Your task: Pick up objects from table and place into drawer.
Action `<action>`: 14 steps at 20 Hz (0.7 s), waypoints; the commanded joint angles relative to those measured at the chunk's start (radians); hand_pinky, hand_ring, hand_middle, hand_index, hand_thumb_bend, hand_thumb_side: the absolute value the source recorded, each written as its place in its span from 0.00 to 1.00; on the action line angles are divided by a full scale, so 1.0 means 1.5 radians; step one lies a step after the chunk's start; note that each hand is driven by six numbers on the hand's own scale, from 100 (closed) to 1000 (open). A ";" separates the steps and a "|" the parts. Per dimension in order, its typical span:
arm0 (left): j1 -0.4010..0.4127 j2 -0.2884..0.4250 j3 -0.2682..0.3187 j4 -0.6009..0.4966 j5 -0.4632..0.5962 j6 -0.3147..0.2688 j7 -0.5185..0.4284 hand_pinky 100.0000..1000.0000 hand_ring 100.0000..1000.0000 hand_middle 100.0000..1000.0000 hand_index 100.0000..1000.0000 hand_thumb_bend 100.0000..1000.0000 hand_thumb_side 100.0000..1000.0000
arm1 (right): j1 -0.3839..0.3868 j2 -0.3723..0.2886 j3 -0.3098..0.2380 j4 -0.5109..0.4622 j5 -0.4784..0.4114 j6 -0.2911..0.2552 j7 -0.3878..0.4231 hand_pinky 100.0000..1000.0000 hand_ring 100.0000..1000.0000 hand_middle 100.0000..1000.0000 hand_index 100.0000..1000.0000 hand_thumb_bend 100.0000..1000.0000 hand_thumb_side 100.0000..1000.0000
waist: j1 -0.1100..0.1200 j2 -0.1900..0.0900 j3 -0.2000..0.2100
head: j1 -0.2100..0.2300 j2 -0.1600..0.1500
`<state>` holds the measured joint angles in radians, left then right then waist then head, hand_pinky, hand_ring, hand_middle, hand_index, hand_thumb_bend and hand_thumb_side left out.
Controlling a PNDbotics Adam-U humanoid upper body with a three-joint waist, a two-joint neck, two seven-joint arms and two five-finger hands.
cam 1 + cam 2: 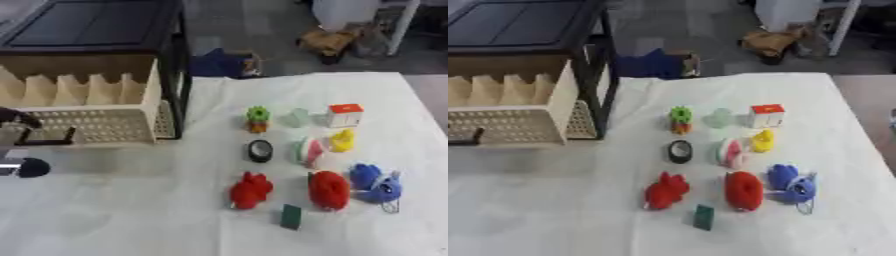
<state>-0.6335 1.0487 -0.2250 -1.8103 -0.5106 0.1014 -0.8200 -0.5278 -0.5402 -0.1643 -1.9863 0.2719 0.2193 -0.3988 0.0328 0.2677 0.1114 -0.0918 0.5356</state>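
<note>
A beige perforated drawer [96, 125] stands pulled out of the black-framed cabinet [179, 75] at the left, and its black handle [48, 141] points toward me. Part of my left hand [19, 120] shows dark at the left edge, beside that handle. Several small items lie on the white cloth: a green and orange toy [257, 119], a pale green piece [298, 118], a white cube with a red top [345, 115], a yellow toy [342, 140], a black round thing [260, 150], a pink and green slice [309, 151], two red toys [251, 190] [329, 189], a blue plush [376, 182] and a dark green block [291, 216].
The white-covered table [131, 215] has bare cloth in front of the drawer and along the near edge. Beyond its far edge, a blue box [223, 62], a brown bundle [328, 41] and a white post [401, 25] stand on the floor.
</note>
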 commanded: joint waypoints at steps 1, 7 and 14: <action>-0.001 0.030 0.029 -0.035 0.022 -0.002 0.006 0.00 0.00 0.00 0.93 0.61 1.00 | -0.007 -0.014 -0.008 -0.009 0.004 0.000 -0.005 0.58 0.70 0.67 0.84 0.00 1.00 | 0.000 -0.016 0.003 | -0.013 0.007; -0.009 0.006 0.086 -0.120 0.070 -0.027 0.030 0.00 0.00 0.00 0.89 0.54 1.00 | -0.006 -0.015 -0.007 -0.009 0.005 0.002 -0.009 0.58 0.70 0.67 0.84 0.00 1.00 | -0.002 -0.020 0.009 | -0.038 0.022; -0.017 -0.011 0.142 -0.126 0.096 -0.073 0.139 0.00 0.00 0.00 0.82 0.51 1.00 | -0.005 -0.019 -0.004 -0.009 0.008 0.012 -0.006 0.59 0.70 0.63 0.84 0.00 1.00 | -0.002 -0.025 0.018 | -0.053 0.033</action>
<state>-0.6469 1.0156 -0.0417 -1.9884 -0.3794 -0.0017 -0.6430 -0.5265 -0.5403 -0.1660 -1.9863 0.2770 0.2312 -0.4069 0.0299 0.2490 0.1368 -0.1659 0.5789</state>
